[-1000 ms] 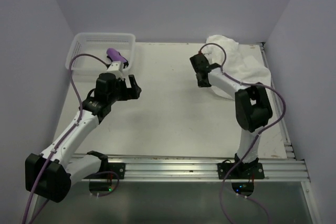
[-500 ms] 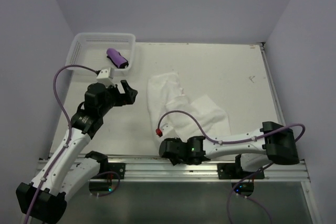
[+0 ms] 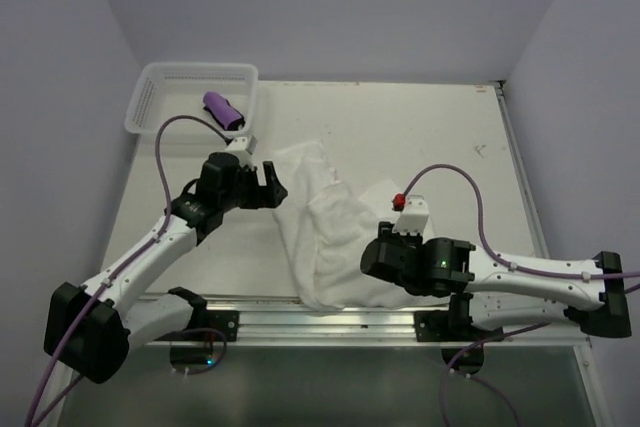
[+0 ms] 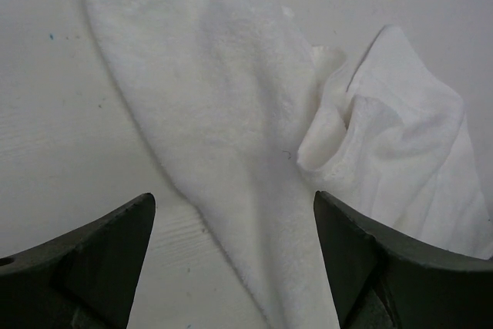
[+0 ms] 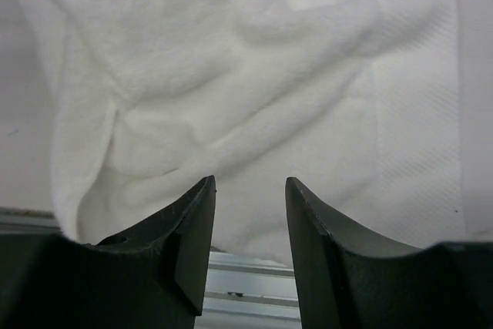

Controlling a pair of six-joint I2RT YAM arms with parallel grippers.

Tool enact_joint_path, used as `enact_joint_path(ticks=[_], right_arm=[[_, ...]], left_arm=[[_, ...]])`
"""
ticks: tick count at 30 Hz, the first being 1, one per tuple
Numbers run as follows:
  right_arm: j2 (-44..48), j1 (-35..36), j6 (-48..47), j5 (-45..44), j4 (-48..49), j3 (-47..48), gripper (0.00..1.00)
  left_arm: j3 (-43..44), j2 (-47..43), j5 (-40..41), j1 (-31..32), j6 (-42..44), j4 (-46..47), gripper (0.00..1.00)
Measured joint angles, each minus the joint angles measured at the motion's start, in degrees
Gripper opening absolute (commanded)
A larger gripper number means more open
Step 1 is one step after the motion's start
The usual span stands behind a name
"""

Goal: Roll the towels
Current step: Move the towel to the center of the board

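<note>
While the purple towel (image 3: 223, 110) is sitting rolled up in the white basket (image 3: 190, 75) at the far left corner, the big white towel (image 3: 325, 237) is lying loose and rumpled in the middle of the worktop (image 3: 440, 137), and that is the one waiting to be rolled. Its long axis is running on a slant, from a far end just beside the left gripper (image 3: 272, 185) down to a near end reaching the rail (image 3: 350, 319) at the worktop's near edge. The left gripper is hovering at that far end with its jaws spread wide and nothing between them; in its own camera the cloth is stretching away ahead, with a folded-over lump to the right. The right gripper (image 3: 372, 259) is hovering well above the near right part of the towel, jaws parted and gripping nothing, cloth showing through the gap. So each arm is standing at one end, and I am judging that the roll will be running along that slanted length, the left gripper being nearer the far edge
</note>
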State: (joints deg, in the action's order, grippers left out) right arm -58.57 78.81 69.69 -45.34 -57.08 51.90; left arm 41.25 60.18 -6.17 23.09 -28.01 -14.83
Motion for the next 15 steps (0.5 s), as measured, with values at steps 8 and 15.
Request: enact_joint_path(ticks=[8, 15], right_arm=[[4.07, -8.39, 9.05, 3.69, -5.11, -12.17, 0.52], [1.49, -16.17, 6.97, 11.21, 5.09, -18.73, 0.52]], left_arm=[[0.85, 16.44, 4.87, 10.73, -0.26, 3.43, 0.86], [3.69, 28.48, 8.57, 14.53, 0.55, 3.85, 0.72]])
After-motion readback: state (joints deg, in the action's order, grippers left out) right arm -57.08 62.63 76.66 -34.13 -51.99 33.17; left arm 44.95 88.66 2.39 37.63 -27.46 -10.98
